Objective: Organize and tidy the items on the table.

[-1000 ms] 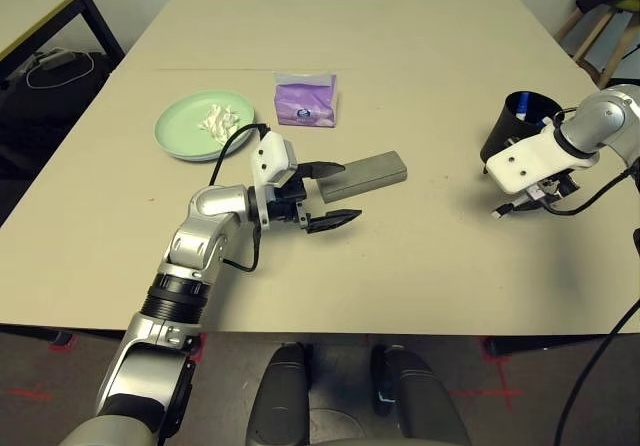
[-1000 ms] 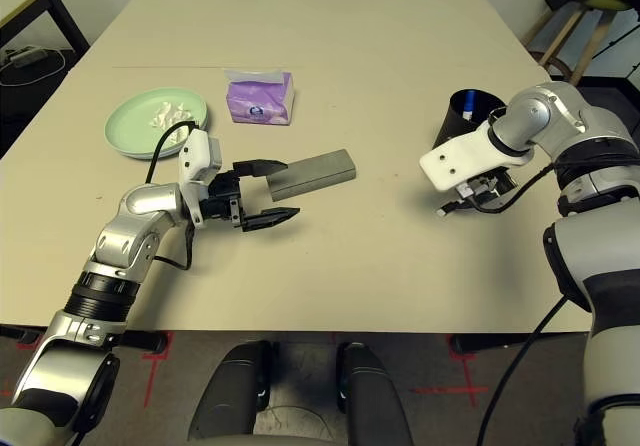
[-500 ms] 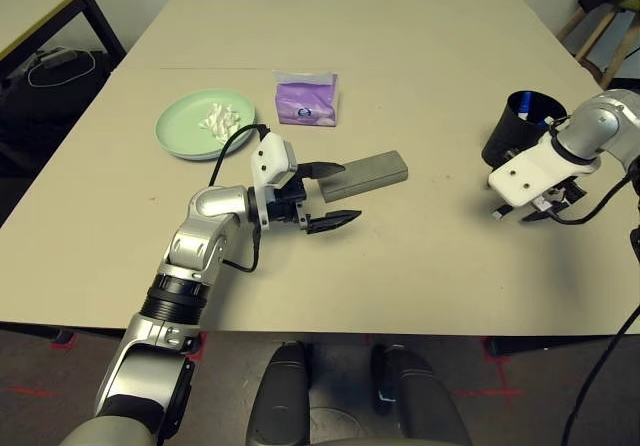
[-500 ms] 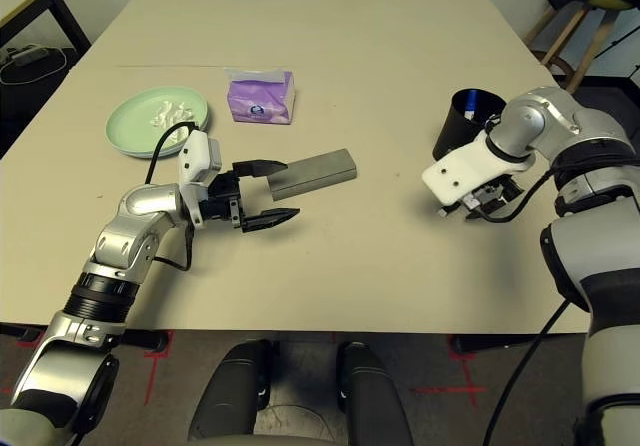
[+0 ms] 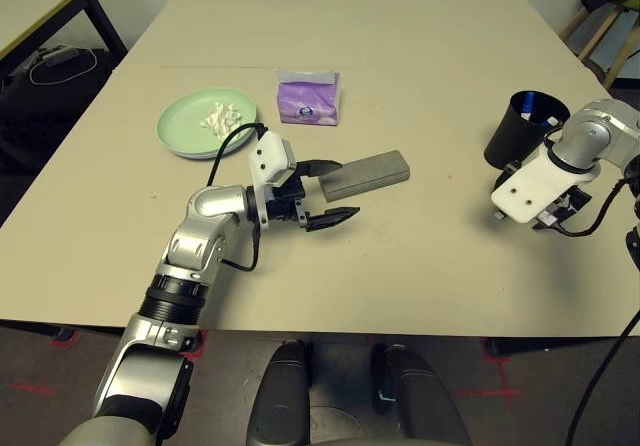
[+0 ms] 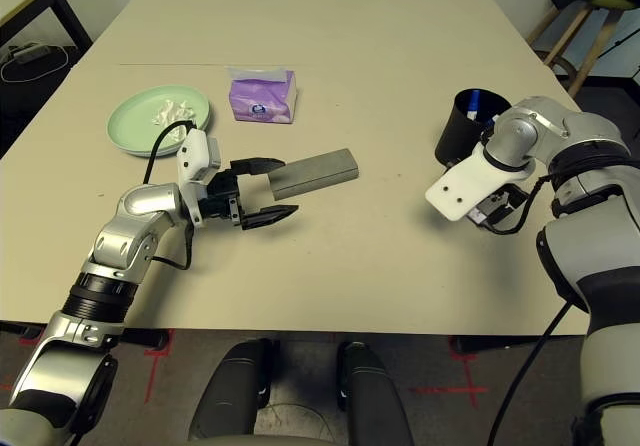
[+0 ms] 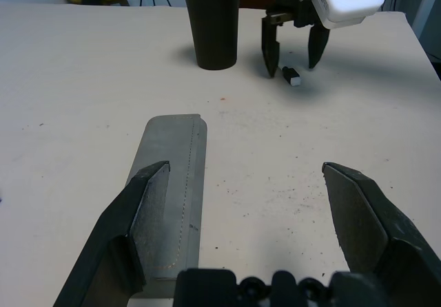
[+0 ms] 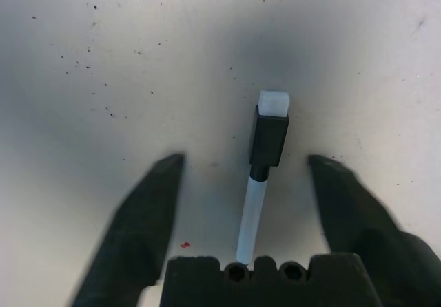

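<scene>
Currently both grippers' fingers (image 7: 375,217) (image 8: 148,224) spread, purple tissue pack (image 6: 263,97), label unreadable.

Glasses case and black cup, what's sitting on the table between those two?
Nothing: in the left eye view, the tabletop between the glasses case and the black cup is bare apart from small specks.

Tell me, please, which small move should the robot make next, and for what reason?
Probably the right gripper should close on the small white pen: the pen lies on the table between its two open fingers, touched by neither. The black cup, already holding pens, stands close by and seems a fitting place for it afterwards.
</scene>
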Robot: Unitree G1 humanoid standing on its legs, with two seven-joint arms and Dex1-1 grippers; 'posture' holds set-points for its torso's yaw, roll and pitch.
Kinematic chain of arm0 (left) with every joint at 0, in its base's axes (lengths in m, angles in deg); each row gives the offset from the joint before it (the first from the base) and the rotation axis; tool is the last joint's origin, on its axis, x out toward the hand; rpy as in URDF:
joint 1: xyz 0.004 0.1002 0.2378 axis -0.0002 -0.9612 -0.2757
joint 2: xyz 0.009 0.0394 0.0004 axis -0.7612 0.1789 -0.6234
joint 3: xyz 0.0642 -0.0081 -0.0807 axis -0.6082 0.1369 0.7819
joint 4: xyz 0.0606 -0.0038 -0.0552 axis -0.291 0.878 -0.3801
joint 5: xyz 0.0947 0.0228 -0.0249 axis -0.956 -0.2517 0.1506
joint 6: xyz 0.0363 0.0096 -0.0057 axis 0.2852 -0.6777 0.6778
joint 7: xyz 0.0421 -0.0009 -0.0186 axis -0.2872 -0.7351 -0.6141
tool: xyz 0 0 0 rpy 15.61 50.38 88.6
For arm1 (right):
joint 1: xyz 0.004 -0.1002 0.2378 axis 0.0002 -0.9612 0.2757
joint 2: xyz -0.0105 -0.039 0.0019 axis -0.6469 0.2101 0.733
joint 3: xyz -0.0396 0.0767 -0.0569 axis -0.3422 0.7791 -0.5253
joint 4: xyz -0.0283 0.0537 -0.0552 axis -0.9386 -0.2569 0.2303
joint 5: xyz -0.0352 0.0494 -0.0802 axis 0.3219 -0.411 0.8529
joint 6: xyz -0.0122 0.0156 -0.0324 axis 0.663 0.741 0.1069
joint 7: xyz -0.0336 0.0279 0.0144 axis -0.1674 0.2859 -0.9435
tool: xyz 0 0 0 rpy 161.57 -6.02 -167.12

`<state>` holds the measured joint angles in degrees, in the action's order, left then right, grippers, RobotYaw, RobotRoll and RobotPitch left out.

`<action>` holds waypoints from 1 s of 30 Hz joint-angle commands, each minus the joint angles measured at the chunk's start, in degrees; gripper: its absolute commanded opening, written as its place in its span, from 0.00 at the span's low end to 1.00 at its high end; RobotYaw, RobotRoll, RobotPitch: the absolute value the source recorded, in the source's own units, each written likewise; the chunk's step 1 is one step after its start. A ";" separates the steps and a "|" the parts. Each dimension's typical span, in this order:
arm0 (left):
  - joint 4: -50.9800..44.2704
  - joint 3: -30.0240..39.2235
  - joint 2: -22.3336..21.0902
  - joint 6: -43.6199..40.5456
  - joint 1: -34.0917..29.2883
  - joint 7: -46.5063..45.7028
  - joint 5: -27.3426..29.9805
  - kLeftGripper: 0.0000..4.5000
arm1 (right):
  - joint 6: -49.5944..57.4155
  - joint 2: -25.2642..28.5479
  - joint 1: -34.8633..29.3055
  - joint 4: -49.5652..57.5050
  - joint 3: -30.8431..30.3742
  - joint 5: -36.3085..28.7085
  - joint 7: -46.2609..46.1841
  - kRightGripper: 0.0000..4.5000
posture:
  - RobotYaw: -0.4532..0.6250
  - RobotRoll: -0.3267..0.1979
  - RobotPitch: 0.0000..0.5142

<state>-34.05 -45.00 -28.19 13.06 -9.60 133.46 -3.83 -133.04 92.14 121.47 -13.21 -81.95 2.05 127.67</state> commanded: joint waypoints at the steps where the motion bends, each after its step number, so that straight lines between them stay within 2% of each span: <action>1: -1.30 -0.30 -0.62 -0.05 -0.68 0.09 -0.09 1.00 | 0.10 0.02 -0.84 -0.65 -0.31 0.16 -0.01 0.46 | 0.69 0.62 0.34; 5: -1.23 -0.38 -0.67 -0.10 -0.43 0.26 -0.10 1.00 | 0.44 -0.66 -1.28 -0.69 0.34 -0.82 0.78 0.09 | 0.68 0.62 0.34; 6: -1.25 -0.39 -0.69 -0.18 -0.33 0.28 -0.07 1.00 | 0.50 -0.73 -1.27 -0.69 0.43 -0.90 0.91 0.07 | 0.68 0.62 0.34; 11: -0.88 -0.39 -0.75 -0.25 0.09 0.41 -0.10 1.00 | 1.94 -0.95 -0.90 -0.96 1.71 -2.67 3.69 0.08 | 0.68 0.62 0.32; 14: -0.36 -0.32 -0.90 0.01 0.32 0.64 -0.17 1.00 | 5.15 -1.29 -0.60 -1.26 4.77 -6.93 9.12 0.08 | 0.68 0.62 0.30; 17: 0.02 -0.28 -1.08 0.38 0.59 1.14 -0.05 1.00 | 16.27 -3.15 1.16 -3.08 10.28 -16.29 16.99 0.08 | 0.67 0.62 0.29; 21: -0.03 0.02 -0.83 0.62 1.36 1.81 0.81 1.00 | 25.13 -3.28 2.96 -0.96 10.98 -26.75 17.55 0.08 | 0.65 0.62 0.27; 26: 0.40 0.55 -0.10 0.53 2.89 2.33 1.92 1.00 | 43.06 1.79 -1.07 16.75 7.00 -47.75 17.55 0.08 | 0.63 0.62 0.23; 30: 0.40 1.45 0.90 0.11 4.88 1.11 2.55 1.00 | 56.64 4.96 -5.87 29.10 12.15 -58.36 17.55 0.08 | 0.62 0.62 0.21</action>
<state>-33.79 -43.95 -27.72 13.26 -5.99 134.91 -2.33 -81.48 96.32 117.06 12.25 -71.85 -52.30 144.91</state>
